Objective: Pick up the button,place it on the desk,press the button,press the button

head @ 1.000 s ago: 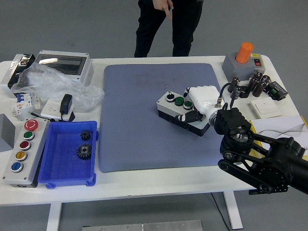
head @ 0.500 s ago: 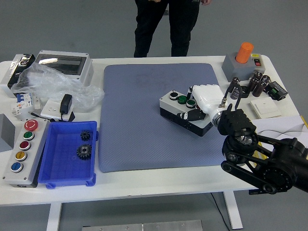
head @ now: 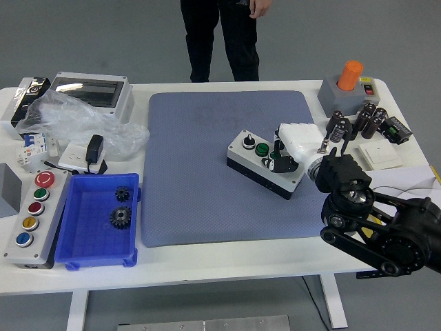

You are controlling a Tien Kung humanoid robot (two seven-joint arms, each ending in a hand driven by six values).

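Head view: blue bin (head: 77,227), seemingly two gears (head: 121,207).

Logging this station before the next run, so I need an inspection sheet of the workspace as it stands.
Surface: white table with a blue-grey mat in the middle.
Job's things: button box lies angled on the mat, its right end under the right hand.
Clutter: blue bin with two gears; five-button panel; plastic bag; grey enclosure; orange-knob box; capacitors.
Hands: right hand rests on the button box, fingers on its top; left not in view.
Cables: thin wires at the right wrist.
Surroundings: a person stands at the far side; grey floor.
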